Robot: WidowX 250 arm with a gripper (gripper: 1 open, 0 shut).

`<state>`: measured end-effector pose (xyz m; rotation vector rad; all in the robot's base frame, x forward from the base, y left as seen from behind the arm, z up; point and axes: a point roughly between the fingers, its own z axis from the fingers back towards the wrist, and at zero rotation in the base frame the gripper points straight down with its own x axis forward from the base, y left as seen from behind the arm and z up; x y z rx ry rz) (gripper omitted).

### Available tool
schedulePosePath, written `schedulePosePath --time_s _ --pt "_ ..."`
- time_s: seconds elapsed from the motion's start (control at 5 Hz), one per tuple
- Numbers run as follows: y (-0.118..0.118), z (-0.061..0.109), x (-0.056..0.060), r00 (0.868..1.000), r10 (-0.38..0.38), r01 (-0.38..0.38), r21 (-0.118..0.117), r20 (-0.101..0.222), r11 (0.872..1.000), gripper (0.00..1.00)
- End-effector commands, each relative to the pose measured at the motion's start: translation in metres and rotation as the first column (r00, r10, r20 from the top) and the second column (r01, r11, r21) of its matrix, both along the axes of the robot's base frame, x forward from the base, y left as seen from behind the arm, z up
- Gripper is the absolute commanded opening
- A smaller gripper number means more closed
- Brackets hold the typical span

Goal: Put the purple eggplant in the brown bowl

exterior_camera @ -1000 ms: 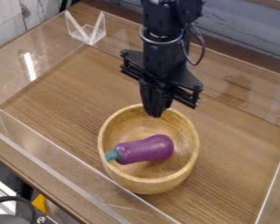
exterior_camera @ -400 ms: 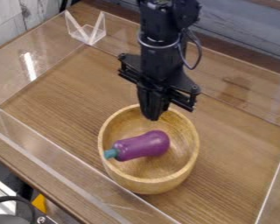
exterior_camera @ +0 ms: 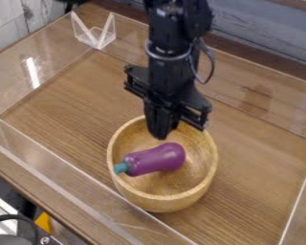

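The purple eggplant (exterior_camera: 156,158) lies on its side inside the brown bowl (exterior_camera: 201,184), its teal stem tip pointing left toward the bowl's wall. My gripper (exterior_camera: 161,131) hangs straight down over the bowl's far rim, just above and behind the eggplant. Its fingers are pressed together with nothing between them, and they are apart from the eggplant.
Clear acrylic walls (exterior_camera: 41,57) fence the wooden table on all sides. A small clear acrylic stand (exterior_camera: 95,29) sits at the back left. Bare tabletop lies left and right of the bowl.
The eggplant has stayed in about the same spot in the bowl. The arm has shifted slightly left in the picture, and the gripper stays shut.
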<state>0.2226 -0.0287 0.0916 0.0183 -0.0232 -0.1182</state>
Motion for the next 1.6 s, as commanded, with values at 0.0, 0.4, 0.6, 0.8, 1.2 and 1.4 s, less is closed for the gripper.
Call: schedulePosePath --time_s 0.0,0.4,0.6,0.8,1.2,1.4 --pt "-0.016 0.002 -0.011 0.992 -0.121 0.121 -0.001 0.034 0.993 0.00" --pt "-0.033 -0.025 -0.030 0.998 -0.056 0.056 0.006 0.010 0.998 0.00" --pt "-0.035 -0.028 -0.029 0.999 -0.042 0.042 0.008 0.002 0.999 0.00" --pt "-0.037 -0.025 -0.029 1.000 -0.024 0.024 0.010 -0.003 1.000 0.00" --pt "-0.025 -0.020 -0.036 0.991 0.134 -0.134 0.013 -0.010 0.991 0.00" --pt "-0.027 -0.021 -0.034 0.978 0.208 -0.207 0.014 -0.012 0.978 0.00"
